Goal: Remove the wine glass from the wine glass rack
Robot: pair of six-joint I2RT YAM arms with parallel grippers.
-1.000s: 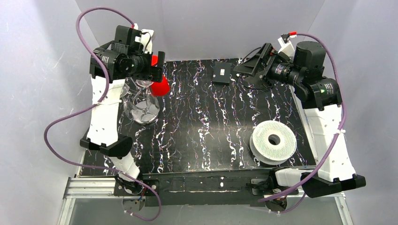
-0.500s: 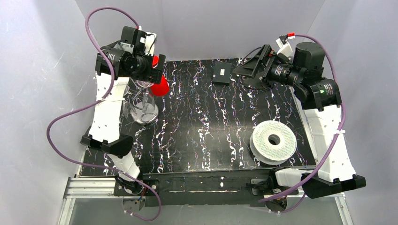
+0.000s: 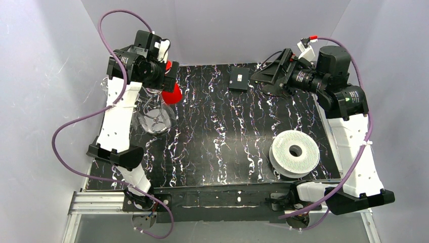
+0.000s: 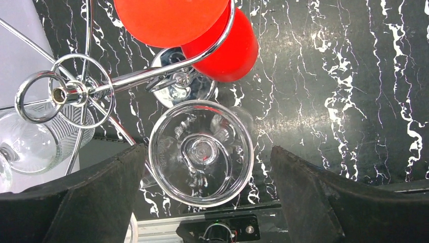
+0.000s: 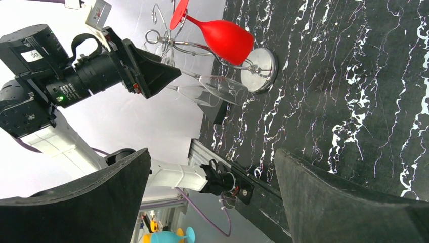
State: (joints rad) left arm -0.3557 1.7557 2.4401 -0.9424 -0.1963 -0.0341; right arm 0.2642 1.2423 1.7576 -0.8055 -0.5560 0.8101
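Compared with the earlier top view, the left gripper [image 3: 167,78] sits in about the same spot near the back-left corner, above the wine glass rack [image 3: 154,106]. The right arm, white spool [image 3: 295,152] and small black box [image 3: 238,79] are unchanged.

Top view: the rack stands at the far left of the table [image 3: 217,131], on the left arm's side, which is probably why that arm works it. A red wine glass [image 3: 172,94] hangs on the rack's right side and the clear wine glass [image 3: 154,123] on its near side. The right gripper [image 3: 264,76] is parked at the far right, well apart from the rack, where it obstructs nothing.

Left wrist view: the camera looks almost straight down the axis of the clear wine glass, foot nearest the lens. This fits a glass hung upside down by its foot from a wire arm. The fingers [image 4: 86,202] are spread wide, one on each side of the foot. No contact is visible, so the left gripper is released and grasps nothing. This straddle appears to prepare a closing on the foot or stem, after which the glass can slide out along its hook.

Right wrist view: the right gripper's fingers are spread apart and empty. From this side the clear wine glass is on the rack, tilted, with its foot end just beside the left gripper's tips. The red wine glass hangs on a separate arm.
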